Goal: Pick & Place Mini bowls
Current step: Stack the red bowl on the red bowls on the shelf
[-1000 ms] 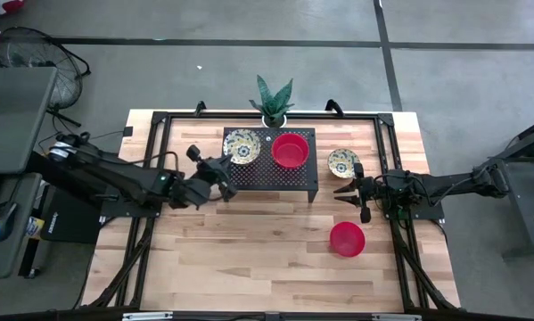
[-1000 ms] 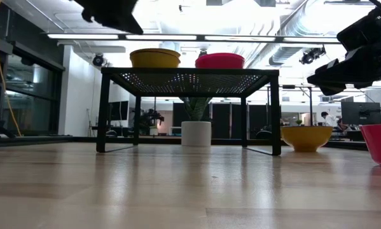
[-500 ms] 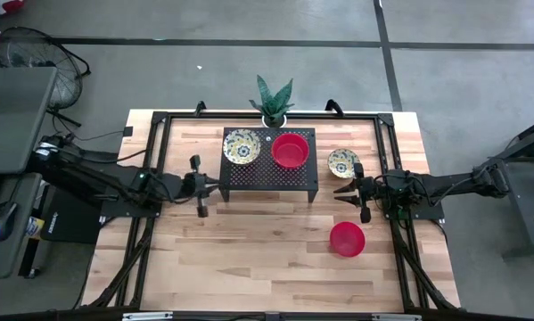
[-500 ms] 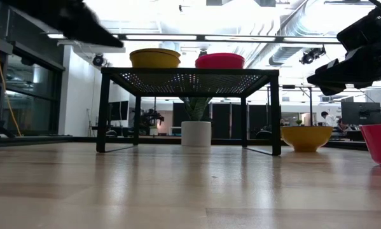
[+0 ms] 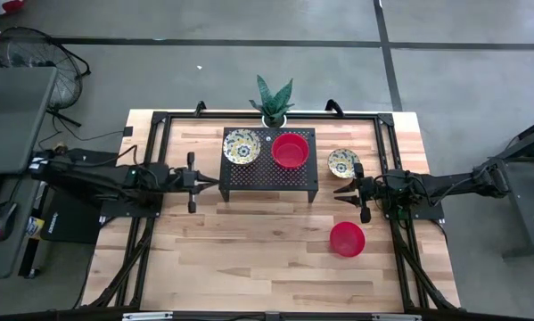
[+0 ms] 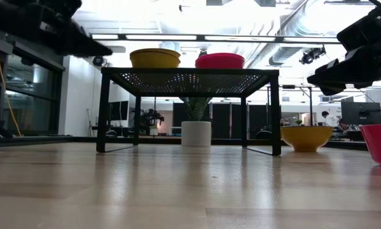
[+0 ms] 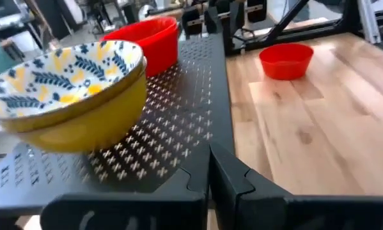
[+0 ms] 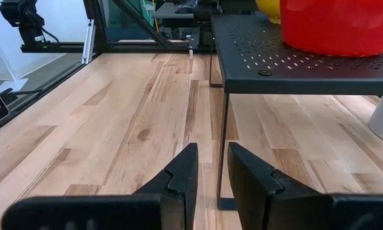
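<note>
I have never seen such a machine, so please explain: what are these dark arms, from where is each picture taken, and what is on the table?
Two robot arms work at a wooden table. One camera looks down from above, one sits at table height, and one rides on each wrist. A black rack carries a patterned bowl and a red bowl; a second patterned bowl and a second red bowl sit on the table. The left gripper is shut and empty. The right gripper holds nothing.
</note>
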